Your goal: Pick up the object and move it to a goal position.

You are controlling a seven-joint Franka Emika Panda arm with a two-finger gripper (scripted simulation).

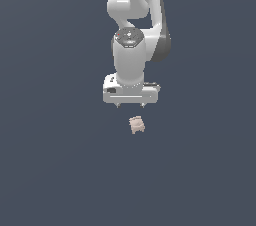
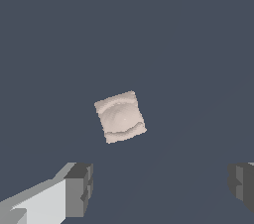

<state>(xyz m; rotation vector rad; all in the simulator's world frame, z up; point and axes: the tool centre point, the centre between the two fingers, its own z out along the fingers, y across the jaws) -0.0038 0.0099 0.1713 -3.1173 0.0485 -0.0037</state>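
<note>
The object (image 1: 136, 124) is a small pale beige-pink blocky lump lying on the dark grey floor. In the wrist view it (image 2: 120, 117) shows as a ridged square seen from above. My white gripper (image 1: 130, 105) hangs above and slightly behind the object, apart from it. Its fingers are spread wide and hold nothing. In the wrist view the gripper (image 2: 161, 188) shows two dark grey fingertips (image 2: 79, 188), with the object lying outside the gap between them.
The floor (image 1: 50, 170) is a plain dark grey surface. The white arm (image 1: 132, 30) rises behind the gripper at the top of the exterior view.
</note>
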